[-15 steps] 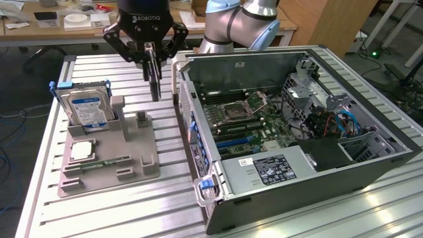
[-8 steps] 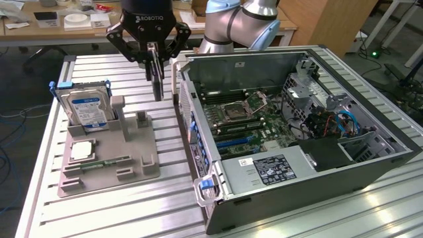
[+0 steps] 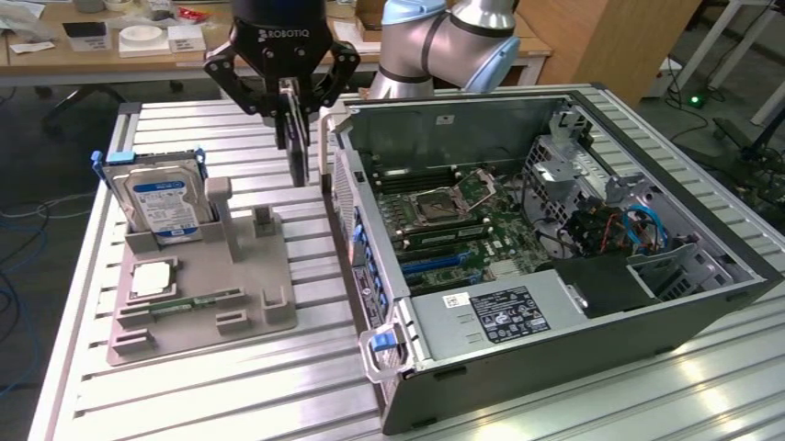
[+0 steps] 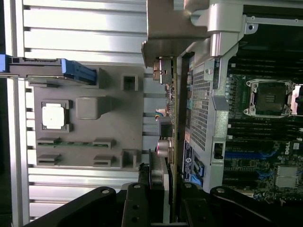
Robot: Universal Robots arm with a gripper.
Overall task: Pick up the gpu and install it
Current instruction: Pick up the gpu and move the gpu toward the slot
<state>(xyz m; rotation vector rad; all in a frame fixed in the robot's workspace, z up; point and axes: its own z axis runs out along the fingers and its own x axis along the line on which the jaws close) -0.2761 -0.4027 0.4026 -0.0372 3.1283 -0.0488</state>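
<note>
The claw [image 3: 290,112] grips the gpu [image 3: 298,156] upright above the table [image 3: 209,390], beside the computer case [image 3: 589,360].

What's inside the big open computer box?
A green circuit board with a square metal socket, blue slots, blue cables and a labelled silver box. Whatever lies beneath that box is covered.

Slatted, likely aluminium table [image 3: 245,390] with grey fixture [image 3: 252,287], open computer case [image 3: 552,360].
</note>
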